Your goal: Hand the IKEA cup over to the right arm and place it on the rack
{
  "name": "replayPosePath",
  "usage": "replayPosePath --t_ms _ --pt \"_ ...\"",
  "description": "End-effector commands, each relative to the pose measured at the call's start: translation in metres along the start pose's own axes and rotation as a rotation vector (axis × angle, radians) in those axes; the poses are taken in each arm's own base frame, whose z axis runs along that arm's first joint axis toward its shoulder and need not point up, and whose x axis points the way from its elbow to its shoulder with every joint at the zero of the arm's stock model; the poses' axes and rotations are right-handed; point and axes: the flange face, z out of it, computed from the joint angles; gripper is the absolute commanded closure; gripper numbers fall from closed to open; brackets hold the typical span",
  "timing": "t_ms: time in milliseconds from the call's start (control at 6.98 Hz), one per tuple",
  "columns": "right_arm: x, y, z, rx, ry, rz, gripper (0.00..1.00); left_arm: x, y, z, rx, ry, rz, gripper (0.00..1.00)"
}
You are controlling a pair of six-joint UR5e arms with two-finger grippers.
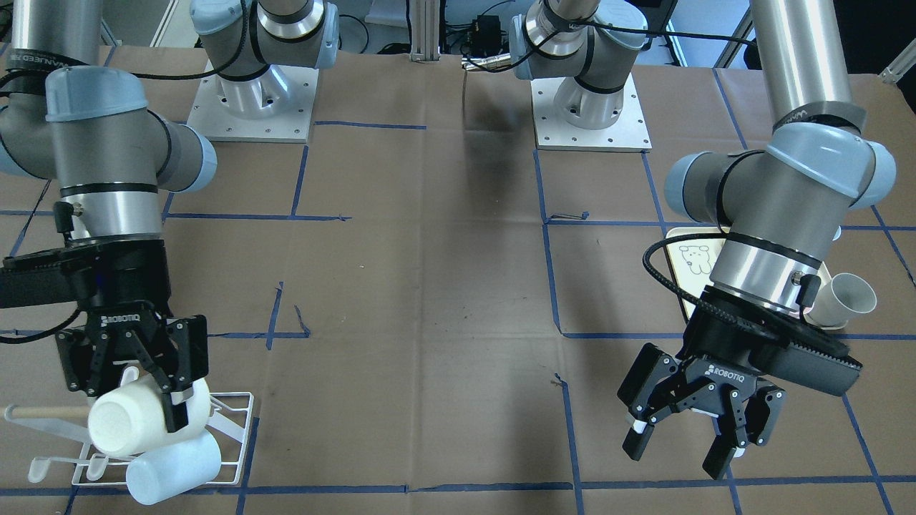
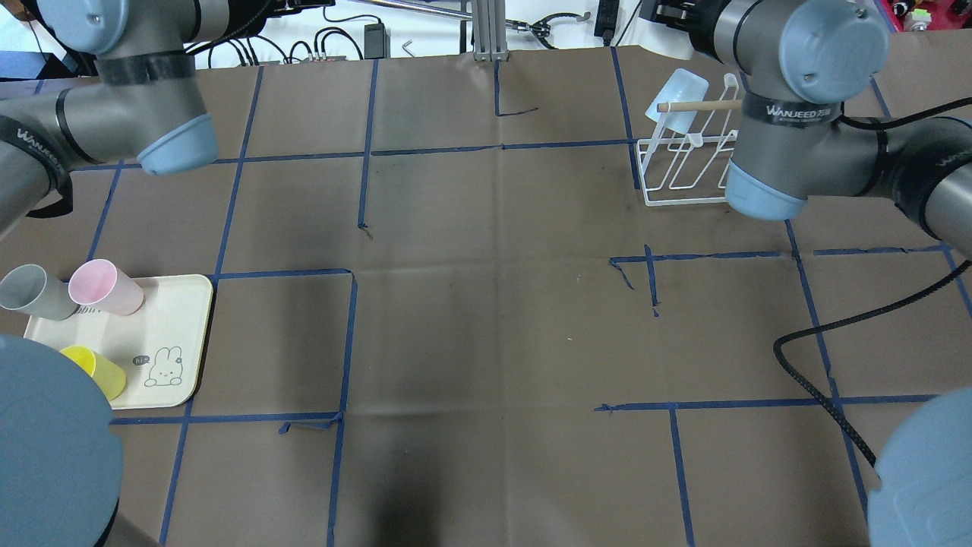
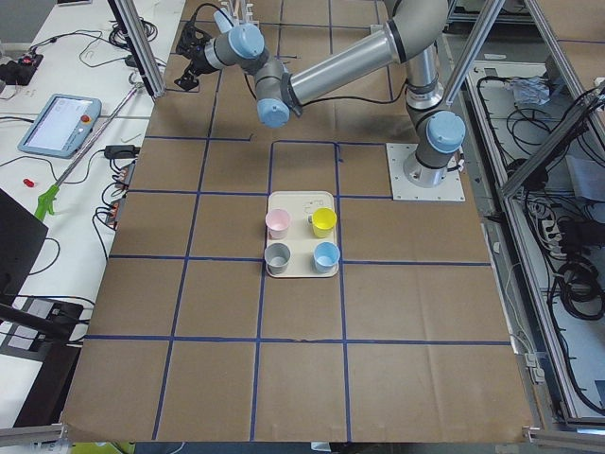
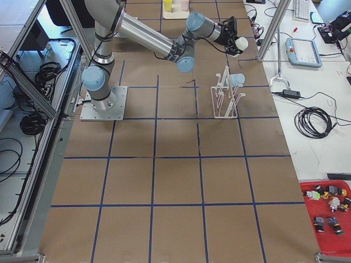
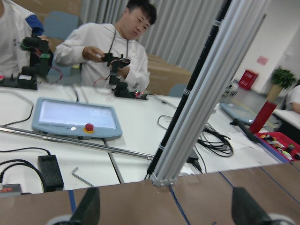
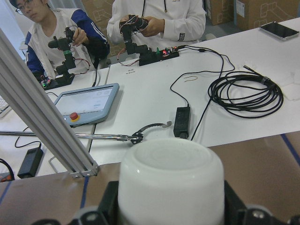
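In the front-facing view my right gripper (image 1: 136,397) is shut on a white cup (image 1: 132,422), held on its side well above the white wire rack (image 1: 240,429). The rack's wooden dowel (image 1: 39,413) sticks out beside the cup. The right wrist view shows the white cup's base (image 6: 171,183) filling the space between the fingers. My left gripper (image 1: 676,454) is open and empty, hanging above the table in front of the cream tray (image 1: 676,261). The left wrist view shows its two spread fingertips (image 5: 89,208) with nothing between them. The overhead view shows only part of each gripper, at its top edge.
A pale blue cup (image 1: 175,468) lies on the rack below the white cup; it also shows overhead (image 2: 676,95). The cream tray (image 2: 178,334) holds a grey cup (image 2: 26,289), a pink cup (image 2: 106,287) and a yellow cup (image 2: 95,370). A black cable (image 2: 820,387) lies at the right.
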Motion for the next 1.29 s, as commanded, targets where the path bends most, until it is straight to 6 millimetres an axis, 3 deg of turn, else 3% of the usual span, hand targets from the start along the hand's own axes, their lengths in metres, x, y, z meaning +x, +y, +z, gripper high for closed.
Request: replayPosePath --t_ms 0,287,430,717,1147 --pt "0.053 -0.011 0.003 0.020 0.079 -0.147 0.77 0.016 -0.009 -0.022 -0.222 -0.106 -0.061 0.02" --pt "0.120 -0.012 0.015 0.005 0.148 -0.220 0.78 0.046 0.012 -0.071 -0.483 -0.221 -0.100 0.02" --pt "0.137 -0.010 0.018 0.024 0.168 -0.235 0.77 0.068 0.033 -0.086 -0.595 -0.308 -0.056 0.01" --pt "0.147 -0.001 0.029 0.085 0.187 -0.276 0.77 0.084 0.052 -0.094 -0.676 -0.309 -0.051 0.01" --pt "0.156 0.019 0.051 0.088 0.188 -0.291 0.77 0.064 0.051 -0.105 -0.689 -0.328 -0.082 0.00"
